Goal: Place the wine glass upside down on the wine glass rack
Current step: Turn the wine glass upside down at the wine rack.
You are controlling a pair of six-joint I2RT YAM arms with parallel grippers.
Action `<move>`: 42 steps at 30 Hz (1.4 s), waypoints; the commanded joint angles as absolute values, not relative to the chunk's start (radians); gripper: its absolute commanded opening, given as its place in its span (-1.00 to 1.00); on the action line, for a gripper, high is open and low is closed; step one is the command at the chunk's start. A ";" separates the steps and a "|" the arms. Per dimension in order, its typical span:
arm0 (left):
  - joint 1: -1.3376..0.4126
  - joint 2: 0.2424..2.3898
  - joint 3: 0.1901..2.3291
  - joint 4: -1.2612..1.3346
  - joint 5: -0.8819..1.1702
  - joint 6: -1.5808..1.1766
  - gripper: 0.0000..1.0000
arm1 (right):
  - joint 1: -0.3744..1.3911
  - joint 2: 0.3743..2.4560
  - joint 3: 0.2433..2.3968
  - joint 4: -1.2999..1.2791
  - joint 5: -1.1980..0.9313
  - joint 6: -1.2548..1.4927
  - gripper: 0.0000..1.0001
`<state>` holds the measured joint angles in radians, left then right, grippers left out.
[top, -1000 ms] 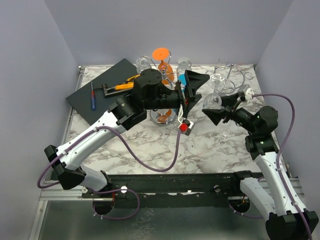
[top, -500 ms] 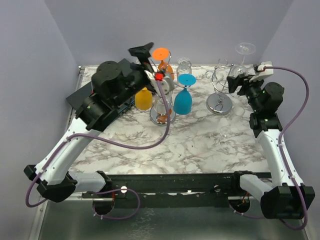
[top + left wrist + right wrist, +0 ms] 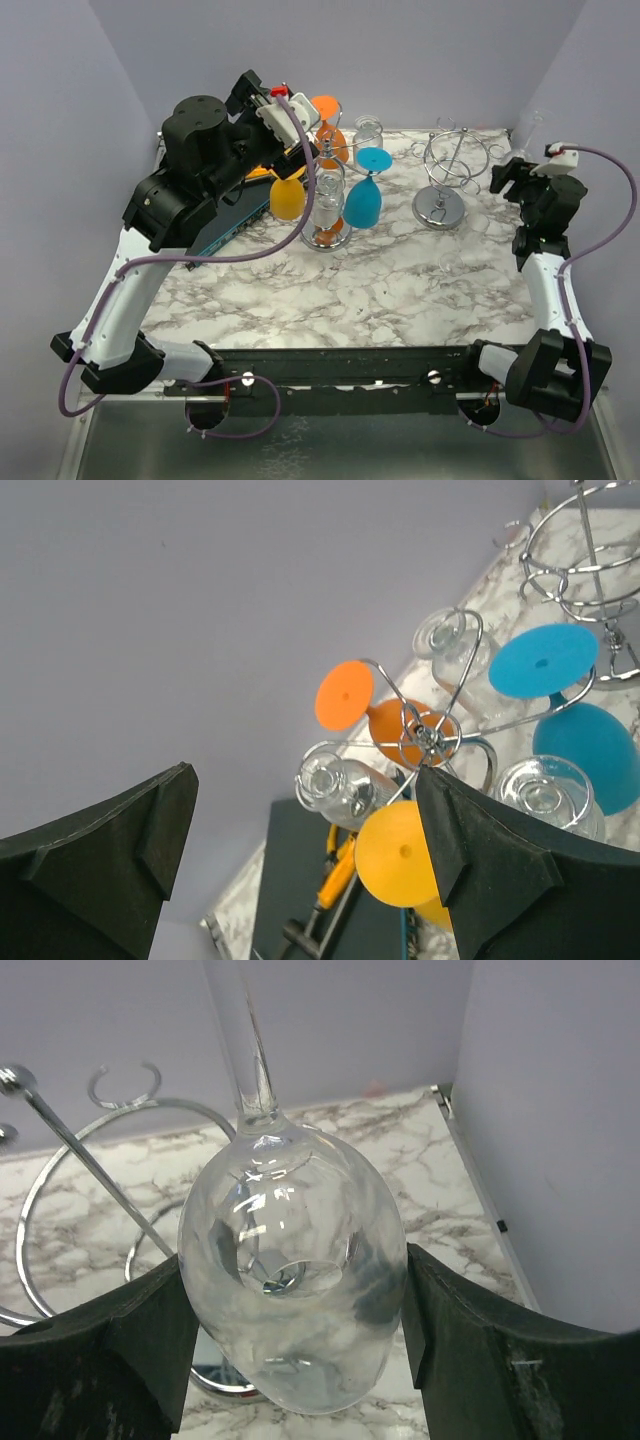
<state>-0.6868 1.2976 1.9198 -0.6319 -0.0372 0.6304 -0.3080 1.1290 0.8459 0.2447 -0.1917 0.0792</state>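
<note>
My right gripper (image 3: 512, 180) is shut on the bowl of a clear wine glass (image 3: 292, 1290), raised near the table's back right corner. In the right wrist view the stem (image 3: 255, 1060) points up and away, and both fingers (image 3: 130, 1340) press the bowl's sides. Its foot shows faintly in the top view (image 3: 529, 128). The empty chrome wine glass rack (image 3: 445, 175) stands to the left of that gripper, and its ring shows in the right wrist view (image 3: 60, 1160). My left gripper (image 3: 262, 95) is open and empty, raised high at the back left (image 3: 300, 780).
A second rack (image 3: 328, 195) holds orange (image 3: 345, 695), yellow (image 3: 400, 852), blue (image 3: 545, 660) and clear glasses upside down. A dark board (image 3: 235, 215) with a yellow-handled tool (image 3: 345, 870) lies at the back left. The right wall (image 3: 560, 1110) is close to the held glass.
My left arm has risen and pulled back left, away from the full rack. My right arm has swung right towards the back corner with the clear glass in it.
</note>
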 commanded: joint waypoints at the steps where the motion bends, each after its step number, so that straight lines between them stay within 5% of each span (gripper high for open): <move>1: -0.627 1.342 2.002 -0.842 -0.053 0.457 0.98 | -0.322 1.169 0.748 0.410 -0.198 0.018 -0.32; 15: -0.589 1.290 1.929 -0.888 -0.030 0.422 0.98 | -0.383 1.295 0.596 0.629 -0.215 0.010 -0.40; 42: -0.589 1.302 1.920 -0.888 -0.001 0.419 0.98 | -0.407 1.665 0.775 0.859 -0.407 -0.041 -0.43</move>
<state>-0.5926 1.2995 1.9034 -0.8845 -0.0174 0.4305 -0.4004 1.6428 0.7467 0.7574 -0.3553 -0.0200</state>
